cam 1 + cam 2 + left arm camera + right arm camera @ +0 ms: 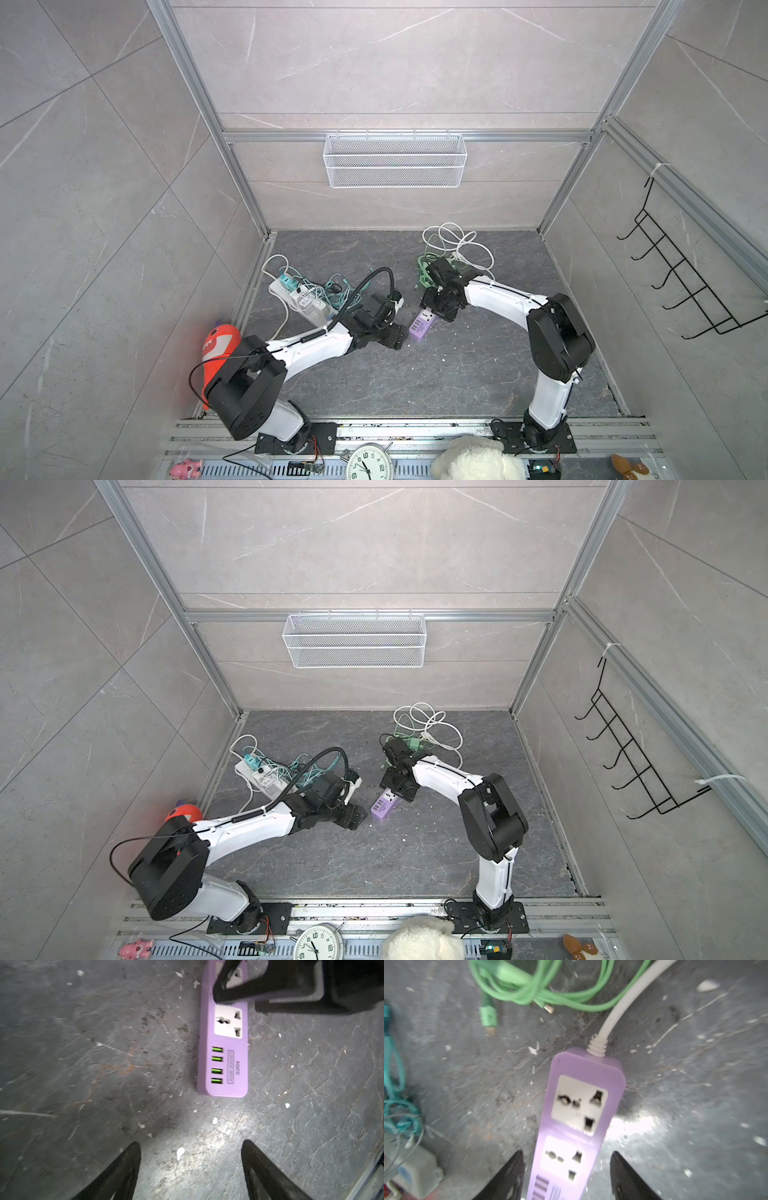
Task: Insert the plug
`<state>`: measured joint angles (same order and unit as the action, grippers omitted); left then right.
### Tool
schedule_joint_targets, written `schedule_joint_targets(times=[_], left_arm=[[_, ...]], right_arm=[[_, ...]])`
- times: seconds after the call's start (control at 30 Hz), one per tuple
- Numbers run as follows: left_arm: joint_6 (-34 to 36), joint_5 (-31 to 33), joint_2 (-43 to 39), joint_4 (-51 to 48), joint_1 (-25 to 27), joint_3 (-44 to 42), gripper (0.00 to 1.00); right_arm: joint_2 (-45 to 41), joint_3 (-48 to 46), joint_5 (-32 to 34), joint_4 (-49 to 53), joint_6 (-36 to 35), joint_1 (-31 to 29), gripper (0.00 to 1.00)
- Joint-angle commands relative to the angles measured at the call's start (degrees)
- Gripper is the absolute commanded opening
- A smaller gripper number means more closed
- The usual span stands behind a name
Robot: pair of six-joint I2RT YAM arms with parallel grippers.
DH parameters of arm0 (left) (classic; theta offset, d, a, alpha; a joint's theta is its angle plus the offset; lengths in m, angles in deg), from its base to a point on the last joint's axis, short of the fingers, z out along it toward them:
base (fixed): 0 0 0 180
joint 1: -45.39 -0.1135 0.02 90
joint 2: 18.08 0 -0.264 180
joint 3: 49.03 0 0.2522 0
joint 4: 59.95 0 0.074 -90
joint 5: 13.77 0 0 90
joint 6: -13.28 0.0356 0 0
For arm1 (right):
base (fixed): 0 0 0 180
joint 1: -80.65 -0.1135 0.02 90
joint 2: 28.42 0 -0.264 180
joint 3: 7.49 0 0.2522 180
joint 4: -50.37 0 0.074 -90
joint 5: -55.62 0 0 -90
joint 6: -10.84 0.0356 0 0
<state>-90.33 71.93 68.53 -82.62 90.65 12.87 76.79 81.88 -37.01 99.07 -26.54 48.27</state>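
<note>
A purple power strip (422,326) (385,805) with two sockets and green USB ports lies on the dark floor between the arms. My right gripper (566,1157) is open and straddles the strip (581,1105), with a gap on each side; its fingers (228,987) cross the strip's far socket in the left wrist view. My left gripper (190,1147) is open over bare floor, short of the strip's (225,1053) USB end. A green cable's plug (489,1017) lies loose on the floor beyond the strip's white cord (612,1016). Neither gripper holds anything.
A white power strip (299,299) crowded with chargers and teal cables lies at the left. Coiled white cord (457,245) and green cable sit at the back right. A wire basket (395,160) hangs on the back wall. An orange toy (220,345) stands by the left arm's base.
</note>
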Motion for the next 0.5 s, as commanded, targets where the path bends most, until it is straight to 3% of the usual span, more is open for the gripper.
schedule_joint_targets(times=[0.0,0.23,0.47], left_arm=[[3.94,-0.65,3.15,1.86,1.64,4.63,0.79],[6.08,1.91,14.41,-0.42,3.37,12.61,0.81],[8.40,3.45,23.09,-2.62,3.86,19.79,0.81]], right_arm=[[-5.15,-0.68,3.45,5.03,-5.85,0.45,0.67],[-7.19,-0.21,4.90,4.08,-11.92,5.12,0.66],[-0.29,7.80,1.82,3.83,-18.29,12.38,0.64]])
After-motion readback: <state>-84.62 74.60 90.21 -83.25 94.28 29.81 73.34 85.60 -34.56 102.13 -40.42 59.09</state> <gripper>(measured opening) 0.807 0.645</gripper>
